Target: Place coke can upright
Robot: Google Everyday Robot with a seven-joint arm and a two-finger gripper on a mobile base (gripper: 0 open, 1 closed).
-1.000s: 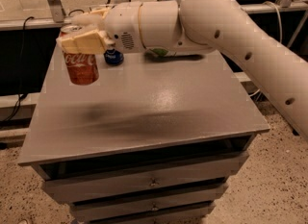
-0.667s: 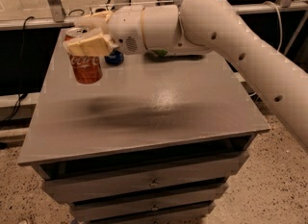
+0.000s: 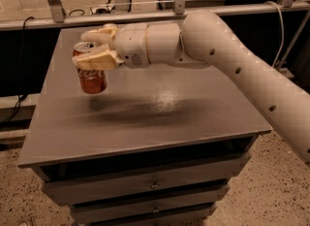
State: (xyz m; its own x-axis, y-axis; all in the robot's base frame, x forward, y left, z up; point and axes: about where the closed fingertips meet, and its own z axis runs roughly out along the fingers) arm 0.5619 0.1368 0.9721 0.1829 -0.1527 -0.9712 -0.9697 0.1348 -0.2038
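The coke can (image 3: 91, 72) is a red can with white script and a silver top. It hangs roughly upright above the left part of the grey cabinet top (image 3: 160, 113), with its shadow on the surface just below it. My gripper (image 3: 93, 48) is shut on the can's upper part; one cream finger (image 3: 95, 60) lies across its front and the other reaches behind its top. The white arm (image 3: 227, 55) comes in from the right.
The cabinet has drawers (image 3: 155, 186) on its front below the top. A metal rail (image 3: 160, 14) with posts runs behind the cabinet. A speckled floor lies to the lower right.
The gripper has carried the can rightward and down toward the cabinet top. The small dark object behind the gripper is now hidden by the arm.
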